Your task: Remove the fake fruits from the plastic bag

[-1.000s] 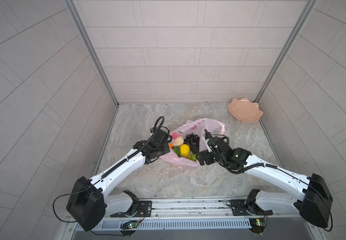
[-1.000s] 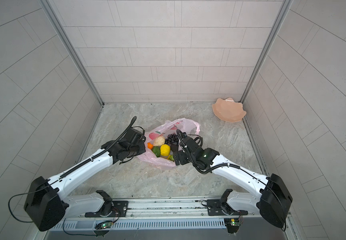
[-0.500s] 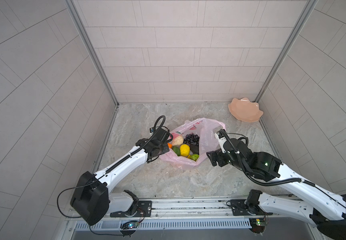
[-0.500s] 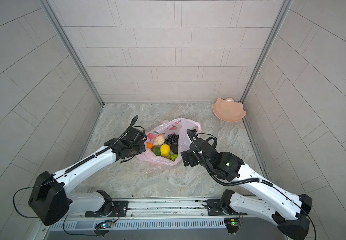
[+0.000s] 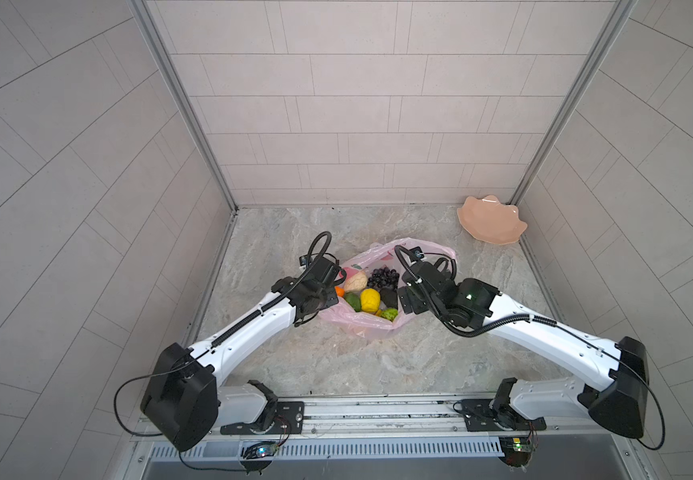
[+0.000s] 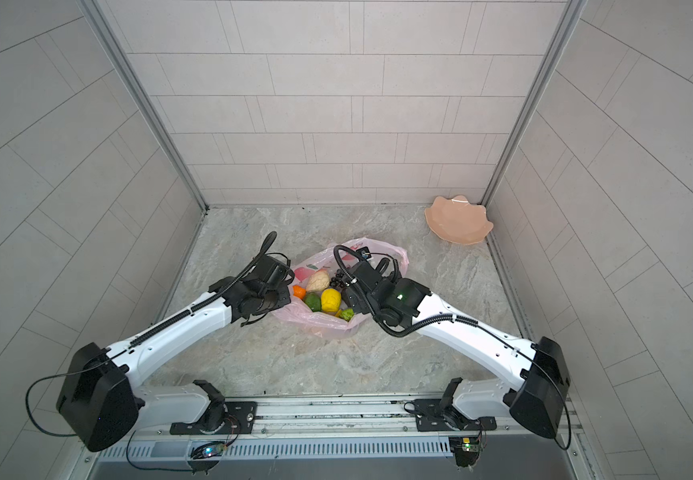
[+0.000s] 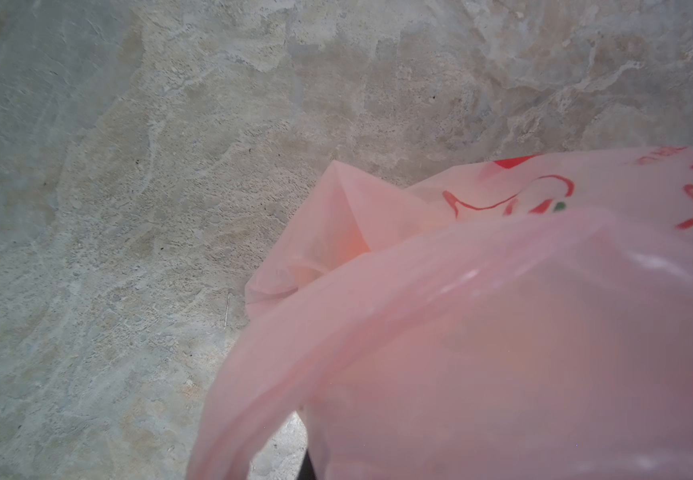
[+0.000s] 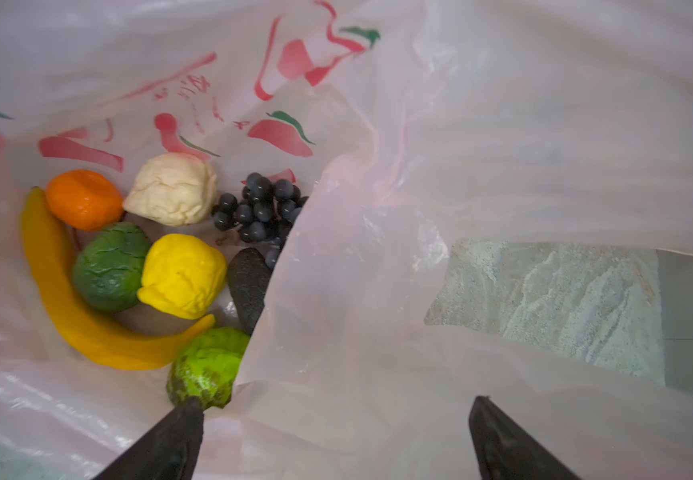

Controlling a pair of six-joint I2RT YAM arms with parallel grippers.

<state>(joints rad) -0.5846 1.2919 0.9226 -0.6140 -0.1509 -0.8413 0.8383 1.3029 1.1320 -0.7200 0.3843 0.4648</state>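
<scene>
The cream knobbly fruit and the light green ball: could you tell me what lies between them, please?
In the right wrist view, the bumpy yellow fruit, then the tip of the banana, lie between them.

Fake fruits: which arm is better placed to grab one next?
Right: the right gripper hangs open over the fake fruits, near the light green ball; the left gripper is shut on the plastic bag.
</scene>
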